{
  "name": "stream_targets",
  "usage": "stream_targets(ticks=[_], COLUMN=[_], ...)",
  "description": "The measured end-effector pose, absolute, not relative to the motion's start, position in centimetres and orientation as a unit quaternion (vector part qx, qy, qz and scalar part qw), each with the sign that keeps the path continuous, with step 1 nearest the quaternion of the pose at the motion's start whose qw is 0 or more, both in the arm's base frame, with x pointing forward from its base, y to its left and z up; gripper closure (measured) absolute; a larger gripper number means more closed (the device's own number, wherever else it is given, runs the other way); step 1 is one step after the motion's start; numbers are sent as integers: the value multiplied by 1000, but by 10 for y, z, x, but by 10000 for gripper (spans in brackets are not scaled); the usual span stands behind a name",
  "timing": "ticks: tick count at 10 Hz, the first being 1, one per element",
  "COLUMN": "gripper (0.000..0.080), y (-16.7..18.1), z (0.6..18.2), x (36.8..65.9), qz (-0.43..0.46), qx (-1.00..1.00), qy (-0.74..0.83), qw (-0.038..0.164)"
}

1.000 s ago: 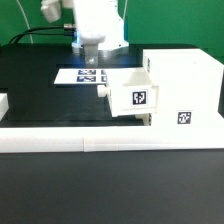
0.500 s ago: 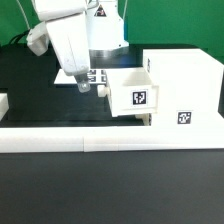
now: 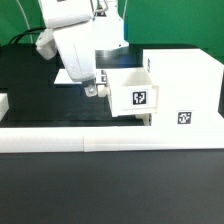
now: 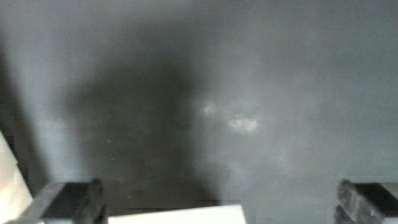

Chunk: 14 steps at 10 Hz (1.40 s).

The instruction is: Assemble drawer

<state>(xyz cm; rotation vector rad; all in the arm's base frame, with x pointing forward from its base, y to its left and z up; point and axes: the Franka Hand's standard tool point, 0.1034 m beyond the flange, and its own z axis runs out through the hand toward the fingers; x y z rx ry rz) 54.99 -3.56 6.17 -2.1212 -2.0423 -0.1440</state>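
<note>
The white drawer box (image 3: 134,93), with a tag on its front, sticks partly out of the white cabinet (image 3: 183,88) at the exterior view's right. My gripper (image 3: 93,87) hangs tilted just off the drawer's left side, low over the black table; touching or not, I cannot tell. In the wrist view the gripper (image 4: 221,198) is open and empty. Its dark fingertips (image 4: 73,201) stand far apart over the dark table. A white corner (image 4: 178,216) shows between them at the frame's edge; I cannot tell what it belongs to.
A long white wall (image 3: 90,140) runs along the table's front edge. A small white part (image 3: 3,103) lies at the exterior view's far left. The marker board (image 3: 64,76) is mostly hidden behind my arm. Cables hang at the back.
My arm has tilted and come down in front of the marker board, covering it. The gripper now sits lower, beside the drawer's left side. The drawer has not moved.
</note>
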Motion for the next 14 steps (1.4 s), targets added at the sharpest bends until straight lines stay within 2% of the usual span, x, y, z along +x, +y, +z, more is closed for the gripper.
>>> stream_targets(ticks=[10,14], gripper=[150,150], y=[21,22], z=[64,62], x=[552,548], qz=[-36,-32], qx=[-766,-770], qy=[-632,-627], qw=[107,109])
